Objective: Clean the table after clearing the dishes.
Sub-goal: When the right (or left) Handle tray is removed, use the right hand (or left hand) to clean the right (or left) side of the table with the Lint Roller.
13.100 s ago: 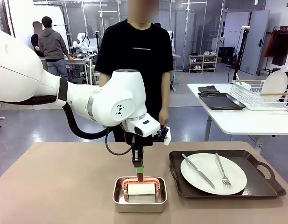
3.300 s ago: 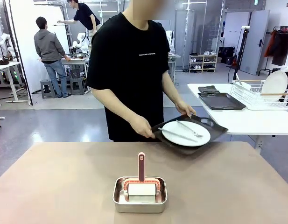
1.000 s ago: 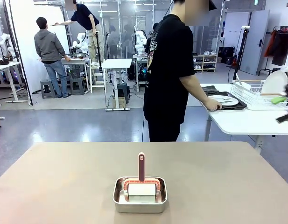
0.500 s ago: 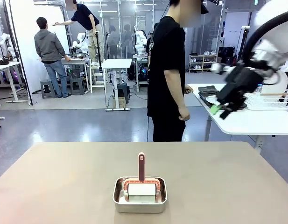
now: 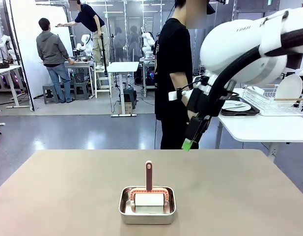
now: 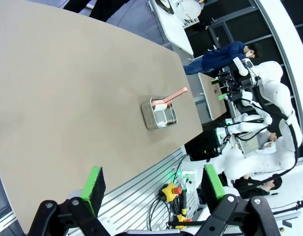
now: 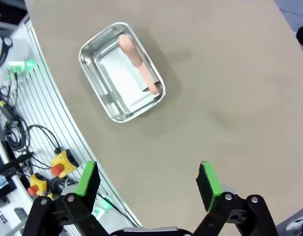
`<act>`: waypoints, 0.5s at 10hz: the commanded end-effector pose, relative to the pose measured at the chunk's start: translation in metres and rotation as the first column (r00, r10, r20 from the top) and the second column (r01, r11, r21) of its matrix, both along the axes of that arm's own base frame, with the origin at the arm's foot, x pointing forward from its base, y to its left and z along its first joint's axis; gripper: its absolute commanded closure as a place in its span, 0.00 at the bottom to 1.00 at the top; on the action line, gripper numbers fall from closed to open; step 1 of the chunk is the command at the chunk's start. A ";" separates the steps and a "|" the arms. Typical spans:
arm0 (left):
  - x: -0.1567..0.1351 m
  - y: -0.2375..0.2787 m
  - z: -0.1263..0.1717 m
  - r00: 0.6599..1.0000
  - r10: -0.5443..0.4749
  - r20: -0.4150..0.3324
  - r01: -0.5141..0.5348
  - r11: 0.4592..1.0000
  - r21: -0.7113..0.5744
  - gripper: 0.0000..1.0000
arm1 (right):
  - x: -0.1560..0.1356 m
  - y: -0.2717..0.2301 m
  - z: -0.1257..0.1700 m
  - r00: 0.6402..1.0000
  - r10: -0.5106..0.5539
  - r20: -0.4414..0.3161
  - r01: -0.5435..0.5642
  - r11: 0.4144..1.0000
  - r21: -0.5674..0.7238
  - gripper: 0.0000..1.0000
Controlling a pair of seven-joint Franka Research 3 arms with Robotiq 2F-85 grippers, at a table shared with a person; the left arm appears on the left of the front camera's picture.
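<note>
Worktop (image 5: 63, 196): matte beige, straight edges, broad open surface on every side of the pan (image 5: 147, 212), which sits low centre in the front frame, close to the near edge. Pan steel, rectangular, rounded corners, with a pink handle (image 5: 149, 175) upright in it. Right pincer (image 5: 190, 142) hangs over the far edge, right of centre, jaws spread wide, gripping nothing. Left pincer (image 6: 153, 183) likewise spread, empty. Dishes (image 5: 235, 105) on the white side table (image 5: 259, 130), right of frame, well apart.

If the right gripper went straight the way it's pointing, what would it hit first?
The right gripper would most likely meet bare table, beside the steel pan, not on it; depth is unclear.
</note>
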State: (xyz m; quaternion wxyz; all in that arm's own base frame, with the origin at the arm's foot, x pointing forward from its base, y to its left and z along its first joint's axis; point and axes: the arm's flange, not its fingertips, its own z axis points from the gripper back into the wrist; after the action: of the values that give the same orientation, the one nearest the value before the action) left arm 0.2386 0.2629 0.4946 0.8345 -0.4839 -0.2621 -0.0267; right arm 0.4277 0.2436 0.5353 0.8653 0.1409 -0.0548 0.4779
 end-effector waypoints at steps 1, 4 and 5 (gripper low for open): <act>-0.002 0.001 0.002 1.000 0.000 0.019 0.000 1.000 -0.012 0.00 | -0.010 0.006 0.000 1.000 0.009 0.030 -0.008 1.000 -0.013 0.00; -0.002 0.001 0.002 1.000 0.000 0.019 0.000 1.000 -0.012 0.00 | -0.006 0.011 -0.003 1.000 0.025 0.007 -0.025 1.000 -0.006 0.00; -0.002 0.001 0.002 1.000 0.000 0.019 0.000 1.000 -0.012 0.00 | -0.006 0.011 -0.003 1.000 0.025 0.007 -0.025 1.000 -0.006 0.00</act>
State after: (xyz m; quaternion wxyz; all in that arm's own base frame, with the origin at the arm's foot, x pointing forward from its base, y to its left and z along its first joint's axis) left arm 0.2385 0.2629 0.4947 0.8345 -0.4839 -0.2622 -0.0266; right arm 0.4218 0.2542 0.5325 0.8592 0.1385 -0.0551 0.4894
